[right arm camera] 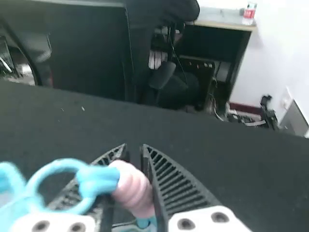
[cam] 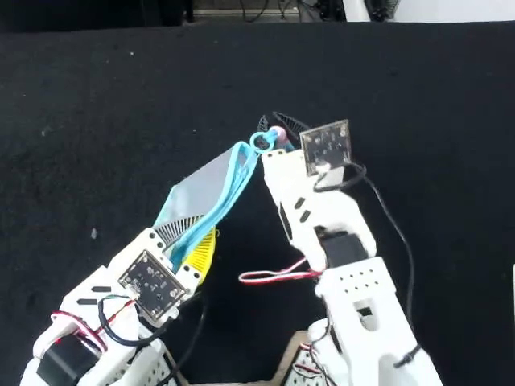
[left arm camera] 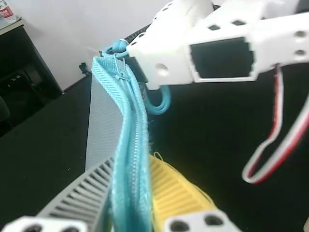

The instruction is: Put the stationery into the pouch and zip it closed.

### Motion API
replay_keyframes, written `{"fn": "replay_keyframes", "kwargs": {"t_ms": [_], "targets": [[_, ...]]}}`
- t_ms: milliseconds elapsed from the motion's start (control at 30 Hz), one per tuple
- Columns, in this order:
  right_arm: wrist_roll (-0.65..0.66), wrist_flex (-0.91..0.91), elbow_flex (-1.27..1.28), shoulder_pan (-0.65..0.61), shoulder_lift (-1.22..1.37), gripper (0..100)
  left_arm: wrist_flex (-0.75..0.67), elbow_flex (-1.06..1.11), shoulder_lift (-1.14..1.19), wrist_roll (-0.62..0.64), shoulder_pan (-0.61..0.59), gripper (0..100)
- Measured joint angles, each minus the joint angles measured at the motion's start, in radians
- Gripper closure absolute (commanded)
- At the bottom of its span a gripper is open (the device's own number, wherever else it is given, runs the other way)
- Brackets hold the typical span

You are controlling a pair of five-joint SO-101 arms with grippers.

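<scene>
Left claw (left arm camera: 133,162) clamped on near end of pouch (cam: 205,181), stretched between both claws above desk (cam: 80,121). Right claw (right arm camera: 134,147) pinches pink zip pull (right arm camera: 128,186) at far end. Zip teeth (left arm camera: 129,121) look meshed full length: zipping seemingly done, release left. Pouch flat, grey-sided, blue-edged.

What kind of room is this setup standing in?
Probably an office or lab workroom: a table covered in black cloth, a desk against a white wall, and a black chair near it.
</scene>
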Motion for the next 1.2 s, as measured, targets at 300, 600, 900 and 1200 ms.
{"fn": "replay_keyframes", "kwargs": {"t_ms": [300,600,900,1200], "targets": [[0.0,0.0,-0.118,0.055,0.189,98.8,0.0,0.014,0.0,0.0,-0.006,97],[0.0,-0.003,-0.163,0.072,0.27,98.8,0.0,0.017,0.002,0.0,-0.008,97],[0.0,-0.003,-0.163,0.08,0.27,98.8,0.014,0.015,0.002,0.0,-0.005,97],[0.0,-0.003,-0.163,0.08,0.27,98.8,0.051,-0.008,0.002,0.0,-0.006,97]]}}
